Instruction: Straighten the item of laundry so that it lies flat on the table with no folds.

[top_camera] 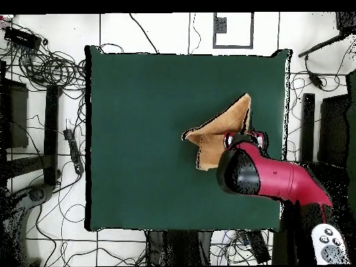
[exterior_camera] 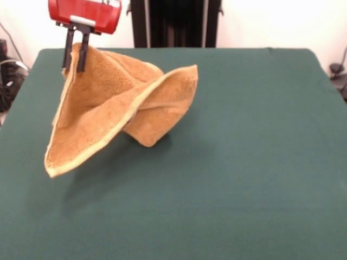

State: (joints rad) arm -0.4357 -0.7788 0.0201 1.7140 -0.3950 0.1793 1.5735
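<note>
The item of laundry (exterior_camera: 114, 105), a golden-orange terry towel, hangs lifted and twisted above the dark green table (exterior_camera: 238, 162). My gripper (exterior_camera: 75, 64) is shut on its top corner, black fingers (exterior_camera: 82, 54) pinching the cloth under the red wrist. One corner sags low at the left, another sticks out to the right, and a fold droops toward the table in the middle. From overhead the towel (top_camera: 221, 128) shows as a folded wedge beside the red arm (top_camera: 274, 177), which hides the gripper and part of the cloth.
Cables (top_camera: 49, 66) and stands lie on the floor around the table. A white controller (top_camera: 328, 245) sits at the lower right of the overhead view. The black pedestal (exterior_camera: 176, 21) stands behind the table's far edge.
</note>
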